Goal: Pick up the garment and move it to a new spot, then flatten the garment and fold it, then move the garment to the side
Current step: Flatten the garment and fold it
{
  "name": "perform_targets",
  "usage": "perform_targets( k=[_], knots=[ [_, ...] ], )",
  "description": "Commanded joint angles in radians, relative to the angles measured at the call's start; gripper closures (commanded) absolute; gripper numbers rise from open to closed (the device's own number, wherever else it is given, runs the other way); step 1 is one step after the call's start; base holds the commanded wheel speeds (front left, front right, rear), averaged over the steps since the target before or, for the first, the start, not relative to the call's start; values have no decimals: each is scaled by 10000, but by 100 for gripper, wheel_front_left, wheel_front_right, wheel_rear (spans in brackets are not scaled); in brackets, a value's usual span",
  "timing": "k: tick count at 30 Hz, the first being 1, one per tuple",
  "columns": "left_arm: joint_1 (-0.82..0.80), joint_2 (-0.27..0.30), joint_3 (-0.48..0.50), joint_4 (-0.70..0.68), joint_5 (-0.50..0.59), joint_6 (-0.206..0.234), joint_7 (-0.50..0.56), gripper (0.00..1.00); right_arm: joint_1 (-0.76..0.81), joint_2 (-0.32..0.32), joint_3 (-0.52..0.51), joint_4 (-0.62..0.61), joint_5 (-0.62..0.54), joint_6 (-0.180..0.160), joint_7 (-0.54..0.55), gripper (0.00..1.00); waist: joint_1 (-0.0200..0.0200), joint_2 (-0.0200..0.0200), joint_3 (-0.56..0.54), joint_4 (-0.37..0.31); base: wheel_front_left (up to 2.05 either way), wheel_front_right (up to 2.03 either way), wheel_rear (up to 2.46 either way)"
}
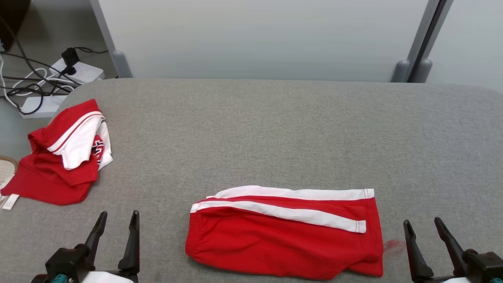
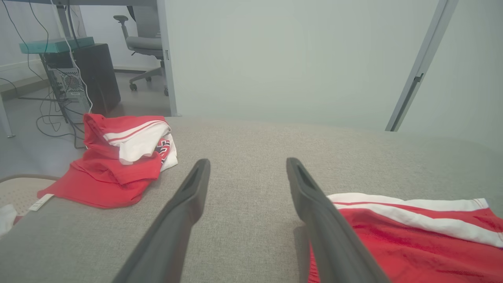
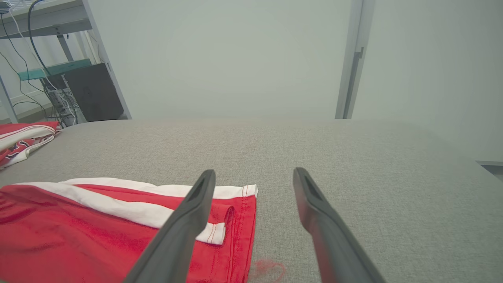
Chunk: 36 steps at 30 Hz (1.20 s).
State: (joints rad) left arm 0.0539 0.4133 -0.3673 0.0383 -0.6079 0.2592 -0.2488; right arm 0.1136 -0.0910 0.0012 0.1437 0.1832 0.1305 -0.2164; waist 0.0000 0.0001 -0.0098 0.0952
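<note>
The garment (image 1: 283, 232) is a pair of red shorts with white side stripes, lying folded flat near the front middle of the grey table (image 1: 275, 129). It also shows as the garment (image 2: 412, 239) at the left wrist view's lower right and the garment (image 3: 110, 228) at the right wrist view's lower left. My left gripper (image 1: 116, 218) stands open at the lower left, to the left of the shorts and apart from them. My right gripper (image 1: 425, 224) stands open at the lower right, just past the hem, empty.
A heap of red and white clothes (image 1: 65, 155) lies at the table's left edge, partly hanging over it. A tuft of red thread (image 1: 394, 245) lies by the hem. Power strips and cables (image 1: 59, 80) sit on the floor beyond the far left corner.
</note>
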Motion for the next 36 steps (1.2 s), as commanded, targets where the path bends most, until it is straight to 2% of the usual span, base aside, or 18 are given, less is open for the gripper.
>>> perform_targets(
  k=[1, 10, 26, 36],
  knots=[
    [-273, 146, 521, -175, 142, -93, -127, 0, -134, -93, 193, -271, -32, 2, -175, 0, 0, -1, -19, -84, 0, 0, 0],
    [-167, -166, 999, -44, 564, -443, -128, 0, -72, -29, 360, 87, 30, 2, -293, 0, 0, -1, -74, -361, 0, 0, 0],
    [-306, -355, 1069, -43, 878, -634, -129, 0, -544, -156, 521, 735, 176, 2, -33, 0, 0, -1, 120, -167, 0, 0, 0],
    [-895, -595, 721, 96, 954, -850, -121, 0, -1954, -859, 1750, 2903, 591, 2, 619, 0, 0, -1, 570, 321, 0, 0, 0]
  ],
)
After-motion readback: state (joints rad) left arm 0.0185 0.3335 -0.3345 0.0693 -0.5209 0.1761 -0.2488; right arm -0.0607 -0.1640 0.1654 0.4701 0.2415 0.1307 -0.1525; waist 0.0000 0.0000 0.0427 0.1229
